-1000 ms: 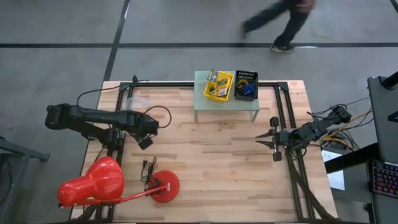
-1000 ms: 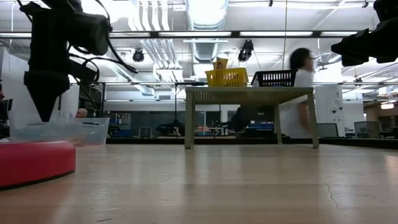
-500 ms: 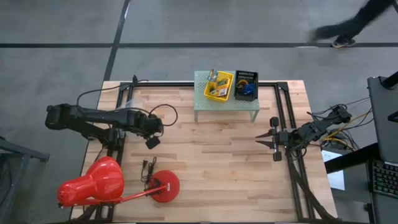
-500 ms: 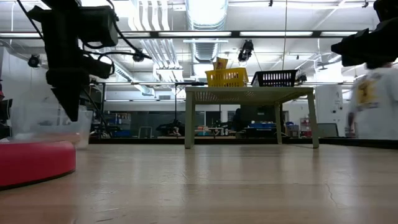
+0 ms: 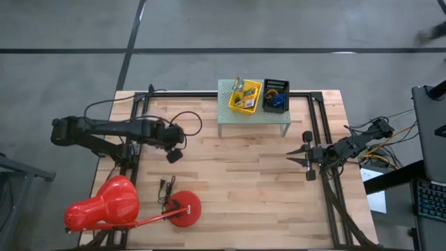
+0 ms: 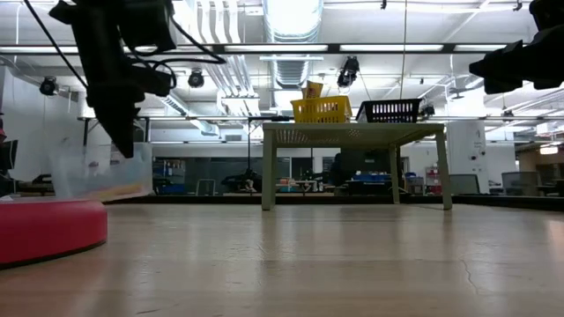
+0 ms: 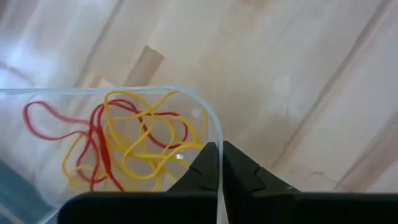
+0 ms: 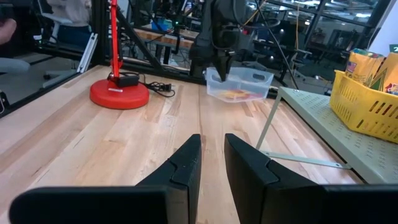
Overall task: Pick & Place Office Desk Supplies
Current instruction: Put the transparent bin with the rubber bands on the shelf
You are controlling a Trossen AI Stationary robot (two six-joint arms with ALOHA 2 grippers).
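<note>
A clear plastic container (image 8: 240, 85) with yellow and red rubber bands (image 7: 127, 146) stands at the table's left, and my left gripper (image 7: 219, 148) is shut on its wall. In the high view that gripper (image 5: 174, 155) is left of the mint-green shelf (image 5: 252, 120). On the shelf, a yellow basket (image 5: 245, 96) holds crayon boxes and a black basket (image 5: 275, 95) holds ring loops. My right gripper (image 5: 293, 157) waits at the table's right side, level, open by a small gap, with nothing between its fingers. My left gripper pinches the container's thin upright wall at its rim (image 7: 216, 124), beside a rounded corner. One finger is inside and one outside. The fingers come steeply from above. In the low view the container (image 6: 101, 172) sits tilted below the gripper, one end raised.
A red desk lamp (image 5: 104, 206) lies at the near left, its round base (image 5: 185, 208) and cord beside it. Black frame rails (image 5: 317, 132) run along both sides of the table. Bare wood lies between the two arms.
My left gripper has moved toward the table's right edge and risen a little, its wrist turning. The clear container has gone with it, sliding toward the table's middle and tipping from level to tilted. A person beyond the far edge has walked almost out of the picture.
</note>
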